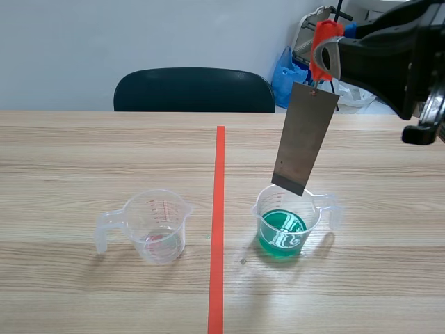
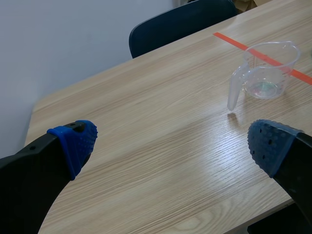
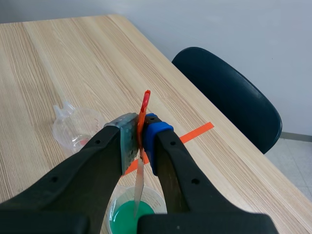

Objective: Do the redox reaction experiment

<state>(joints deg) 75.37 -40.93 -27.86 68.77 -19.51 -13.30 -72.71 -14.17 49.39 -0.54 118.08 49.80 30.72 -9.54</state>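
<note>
A grey metal plate (image 1: 304,136) hangs tilted from an orange-red clip (image 1: 322,49), and my right gripper (image 1: 334,56) is shut on that clip, high over the table's right half. The plate's lower edge sits about level with the rim of a clear beaker of green liquid (image 1: 286,224), above the liquid. In the right wrist view the clip (image 3: 145,105) is pinched in the right gripper (image 3: 140,134), with the plate (image 3: 140,187) edge-on over the green beaker (image 3: 127,214). An almost empty clear beaker (image 1: 156,224) stands left of the tape line. My left gripper (image 2: 170,141) is open above bare table, well short of that beaker (image 2: 267,73).
An orange-red tape line (image 1: 218,223) runs down the table's middle between the two beakers. A dark chair (image 1: 195,90) stands behind the far edge, and a blue bag (image 1: 286,73) lies beyond it at the right. The table's left edge is close to the left gripper.
</note>
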